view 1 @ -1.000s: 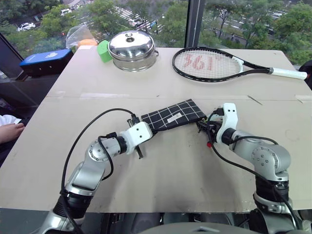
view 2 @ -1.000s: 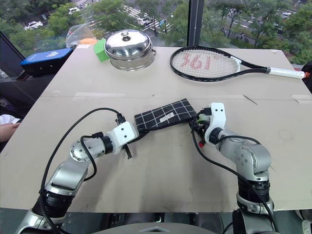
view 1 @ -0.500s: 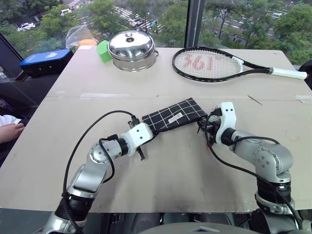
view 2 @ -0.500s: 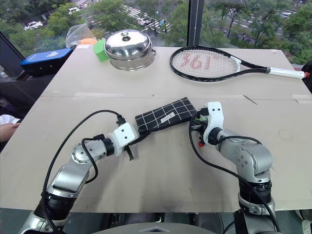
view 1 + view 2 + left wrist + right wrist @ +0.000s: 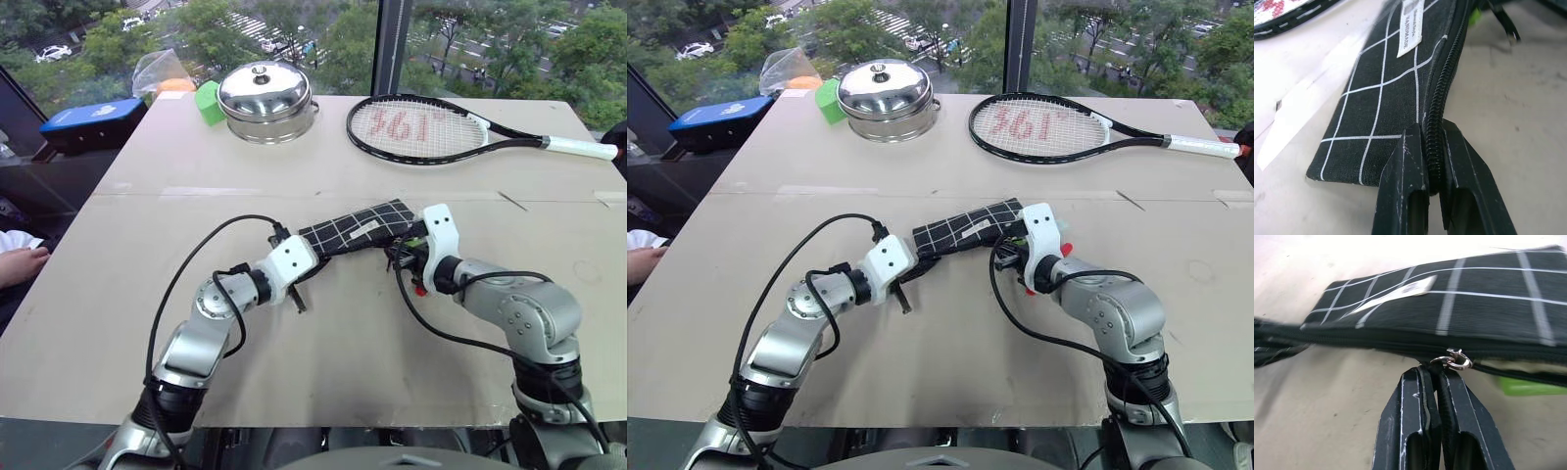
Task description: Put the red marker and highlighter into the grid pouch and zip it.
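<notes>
Beige table (image 5: 323,372) by the window: the grid pouch (image 5: 358,232) lies mid-table, left gripper (image 5: 1431,147) clamped on its zipper end. The right gripper (image 5: 1436,382), partly open a second ago, has shut on the pull cord, so zipping can begin.

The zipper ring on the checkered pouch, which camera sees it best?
The right wrist view: the silver zipper ring sits right above the shut right gripper. The left wrist view shows the grid pouch and its zipper teeth; in the eye views the ring is too small to tell.
</notes>
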